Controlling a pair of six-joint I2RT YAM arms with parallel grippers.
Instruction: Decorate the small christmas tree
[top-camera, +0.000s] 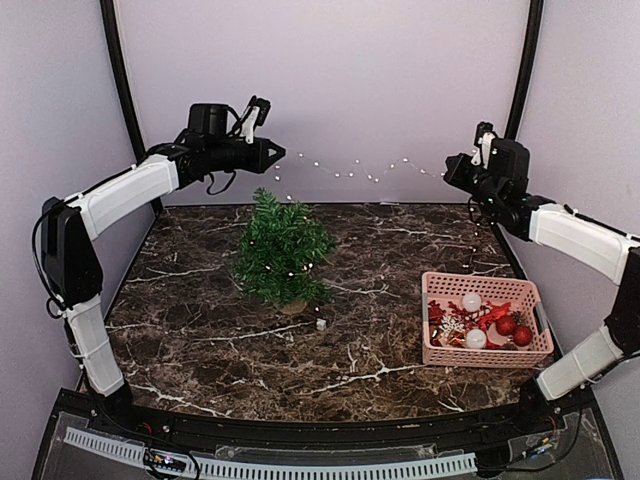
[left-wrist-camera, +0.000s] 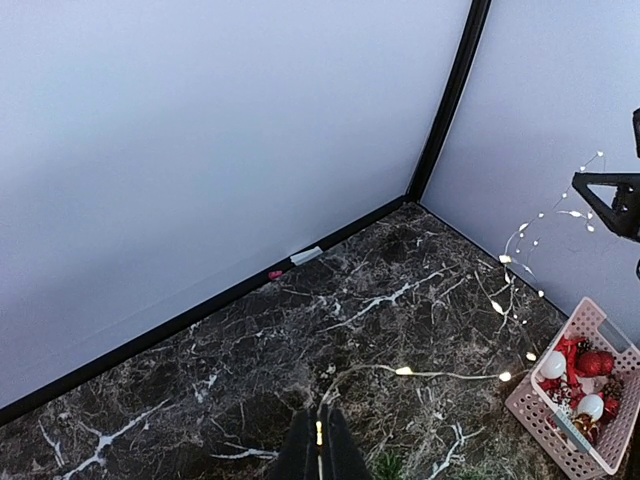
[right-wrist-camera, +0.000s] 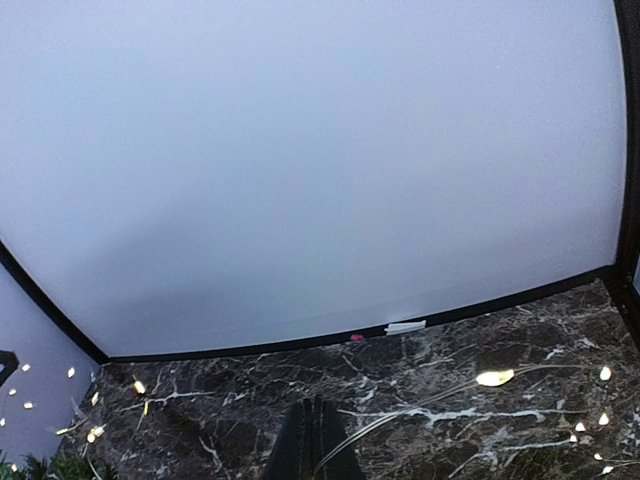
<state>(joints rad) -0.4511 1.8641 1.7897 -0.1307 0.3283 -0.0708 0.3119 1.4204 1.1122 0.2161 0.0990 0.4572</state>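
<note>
Pinching light string (top-camera: 345, 175) aloft: left claw (top-camera: 279, 153), right claw (top-camera: 447, 169), both clamped; small christmas tree (top-camera: 280, 250) cropped in wrist views

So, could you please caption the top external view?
Left fingers and right fingers hold a lit fairy-light wire above the small dark-green artificial fir.
</note>
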